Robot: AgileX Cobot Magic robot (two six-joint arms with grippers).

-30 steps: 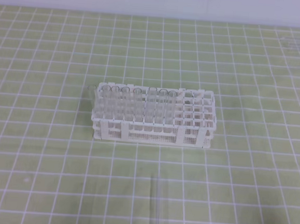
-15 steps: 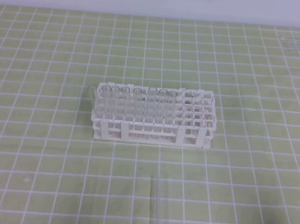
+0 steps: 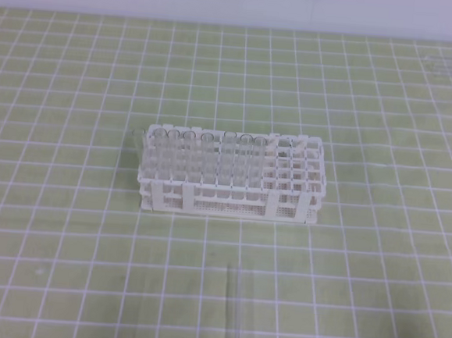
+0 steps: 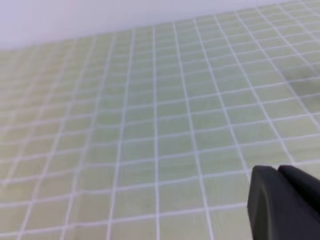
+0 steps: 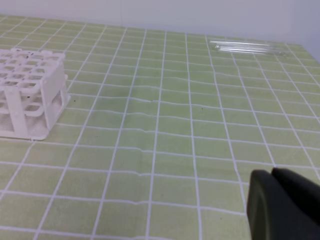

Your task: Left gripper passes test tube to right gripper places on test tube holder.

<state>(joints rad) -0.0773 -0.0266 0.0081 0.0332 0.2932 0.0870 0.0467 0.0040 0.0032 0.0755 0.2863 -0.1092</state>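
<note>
green grid mat (image 3: 76,87) | test tube holder (image 3: 293,209): clear tubes (image 3: 203,155) fill left part

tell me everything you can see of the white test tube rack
The test tube holder is a white plastic lattice rack, rectangular, with tiers of square holes and a mesh-like base. It stands upright and level on the green grid mat, long side facing the high camera. Clear tubes stand in its left and middle holes; the rightmost columns look empty. Only the mat and those tubes touch it. The right wrist view catches one end of it.
</note>
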